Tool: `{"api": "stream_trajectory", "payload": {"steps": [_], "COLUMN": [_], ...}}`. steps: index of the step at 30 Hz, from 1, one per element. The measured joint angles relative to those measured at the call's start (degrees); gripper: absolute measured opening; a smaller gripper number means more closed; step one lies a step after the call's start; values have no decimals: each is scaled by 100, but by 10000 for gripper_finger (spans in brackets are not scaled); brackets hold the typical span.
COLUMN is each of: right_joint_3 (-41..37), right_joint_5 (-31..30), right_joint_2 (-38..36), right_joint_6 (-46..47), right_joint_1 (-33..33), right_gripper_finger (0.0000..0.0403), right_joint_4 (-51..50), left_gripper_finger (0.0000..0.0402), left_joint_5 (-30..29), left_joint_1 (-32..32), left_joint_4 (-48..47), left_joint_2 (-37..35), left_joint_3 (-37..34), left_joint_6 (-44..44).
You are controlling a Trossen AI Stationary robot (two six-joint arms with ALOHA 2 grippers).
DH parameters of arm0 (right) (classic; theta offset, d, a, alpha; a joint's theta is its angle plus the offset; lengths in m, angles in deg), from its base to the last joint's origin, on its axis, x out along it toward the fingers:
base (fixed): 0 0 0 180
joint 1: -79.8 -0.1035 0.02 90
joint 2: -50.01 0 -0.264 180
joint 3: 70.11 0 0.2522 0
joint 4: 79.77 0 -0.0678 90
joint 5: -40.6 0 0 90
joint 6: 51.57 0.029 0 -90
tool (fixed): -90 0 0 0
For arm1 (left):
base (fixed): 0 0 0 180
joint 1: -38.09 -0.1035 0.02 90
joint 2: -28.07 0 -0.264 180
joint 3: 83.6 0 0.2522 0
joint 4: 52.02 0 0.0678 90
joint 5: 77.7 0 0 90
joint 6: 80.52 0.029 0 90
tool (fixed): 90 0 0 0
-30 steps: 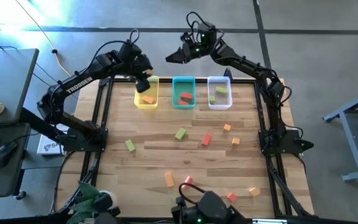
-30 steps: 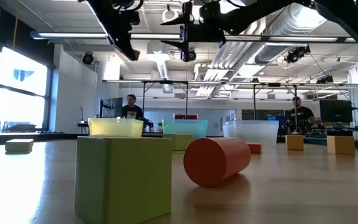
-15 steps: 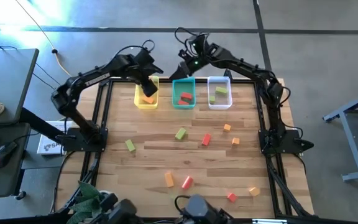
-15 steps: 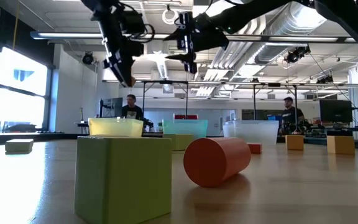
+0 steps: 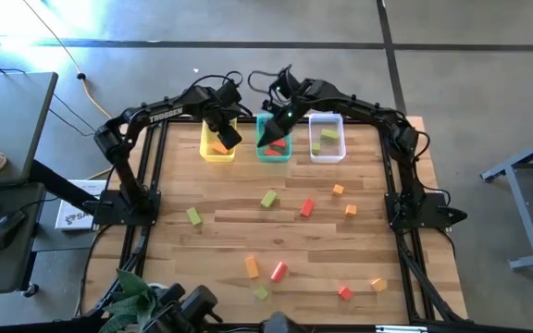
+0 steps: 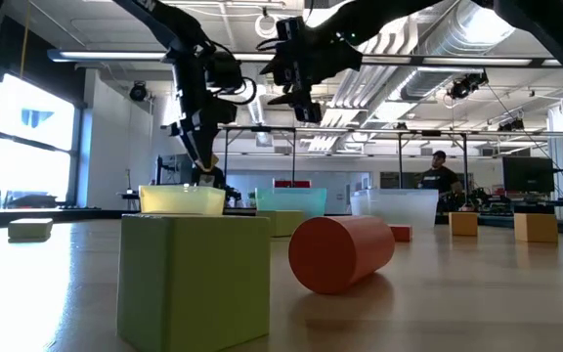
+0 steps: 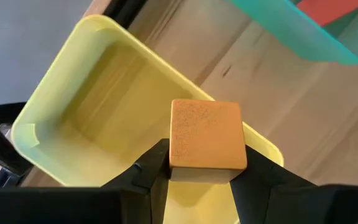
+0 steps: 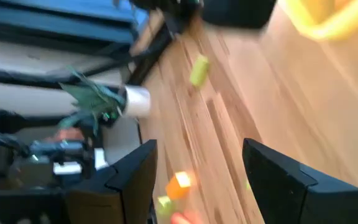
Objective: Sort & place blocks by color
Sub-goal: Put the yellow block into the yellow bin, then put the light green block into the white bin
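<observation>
We see left tool [image 7: 199,171] gripping orange cube [image 7: 207,134] over right rim of yellow bin [image 7: 61,99]. Release here, cube may hit rim, bounce onto bench [image 5: 248,222]. Right tool [image 5: 273,129] open, empty, over teal bin [image 5: 273,150]; arms close, may collide.

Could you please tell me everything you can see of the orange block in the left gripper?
The orange cube-shaped block looks like painted wood, with a faintly mottled top face and slightly rounded edges. It sits level between the two dark fingers of the left gripper, which press on its opposite lower sides. It is held in the air above the yellow rectangular plastic bin, over the bin's rim nearest the teal bin, and touches nothing else. In the high view the gripper hides it.
</observation>
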Motion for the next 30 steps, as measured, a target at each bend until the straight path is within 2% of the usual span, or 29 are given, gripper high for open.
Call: {"api": "stream_trajectory", "payload": {"steps": [8,17,24,30], "right_joint_3": [0,0,0,0], "right_joint_5": [-995,-1800,-2403,-2830], "right_joint_2": [0,0,0,0], "right_joint_6": [-477,-531,-738,-1583], "right_joint_1": [-429,-915,-1299,-1641], "right_gripper_finger": [222,222,222,222], "right_joint_4": [-1063,-1207,-1272,-1272], "left_gripper_finger": [160,210,213,210], "left_joint_5": [-44,-48,206,652], "left_joint_1": [-77,-82,-84,-82], "left_joint_4": [-28,-65,-261,-441], "left_joint_2": [66,66,60,2], "left_joint_3": [0,0,211,694], "left_joint_6": [-41,-43,-39,66]}}
